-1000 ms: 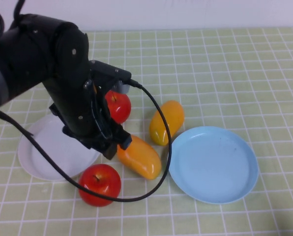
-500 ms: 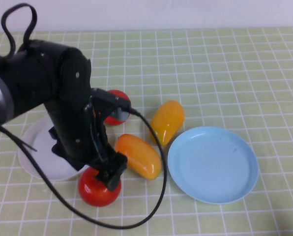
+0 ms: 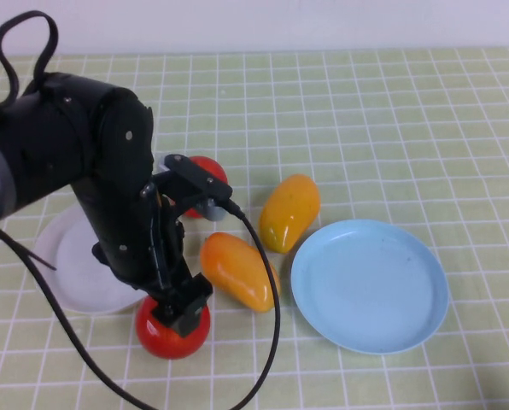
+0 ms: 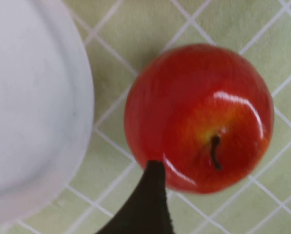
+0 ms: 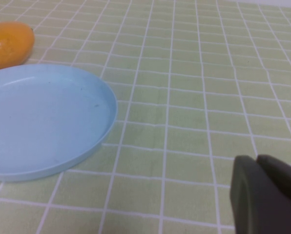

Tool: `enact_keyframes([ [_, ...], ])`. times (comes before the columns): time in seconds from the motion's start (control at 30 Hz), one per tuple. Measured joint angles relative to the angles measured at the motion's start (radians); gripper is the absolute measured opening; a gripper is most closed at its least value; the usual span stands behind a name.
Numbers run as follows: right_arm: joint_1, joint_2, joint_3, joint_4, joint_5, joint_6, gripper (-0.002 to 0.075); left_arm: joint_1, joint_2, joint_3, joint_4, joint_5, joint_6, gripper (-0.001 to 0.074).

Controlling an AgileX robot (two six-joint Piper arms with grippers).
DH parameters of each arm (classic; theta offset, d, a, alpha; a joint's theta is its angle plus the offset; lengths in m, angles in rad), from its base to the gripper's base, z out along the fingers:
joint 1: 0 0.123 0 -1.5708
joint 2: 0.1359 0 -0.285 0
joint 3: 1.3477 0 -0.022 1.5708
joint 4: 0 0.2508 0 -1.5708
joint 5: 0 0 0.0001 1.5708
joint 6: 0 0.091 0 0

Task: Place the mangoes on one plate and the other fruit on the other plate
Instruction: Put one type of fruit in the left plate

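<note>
High view
L gripper: at abt 7 o'clock of the table, right on top of the near apple; jaws wide open.
Near apple: on the cloth, just off the white plate at its 5 o'clock, not on it.
Far apple: at 1 o'clock of white plate, partly behind the arm.
Mangoes: orange one and yellower one both on the cloth, at 9 and 10 o'clock of the blue plate, just beside its rim.
R gripper: not seen here.

L wrist view
Near apple: stem up, beside white plate, narrow strip of cloth between.
L gripper: one dark finger against the apple's side; other finger out of shot, but the jaws stand wide open, not gripping.

R wrist view
R gripper: low over bare cloth, well apart from blue plate; fingers closed together, holding nothing.
Yellower mango: beyond plate's far rim.
</note>
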Motion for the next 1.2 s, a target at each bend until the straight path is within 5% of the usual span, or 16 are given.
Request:
enact_keyframes([
  [0.7,0.000,0.000,0.000,0.000,0.000,0.000,-0.0016,0.000,0.131,-0.006,0.036,-0.068,0.055,0.0664],
  [0.93,0.000,0.000,0.000,0.000,0.000,0.000,-0.0016,0.000,0.141,-0.023,0.036,-0.043,-0.047,0.0582],
  [1.2,0.000,0.000,0.000,0.000,0.000,0.000,-0.0016,0.000,0.158,-0.185,0.070,-0.001,-0.105,0.0582],
])
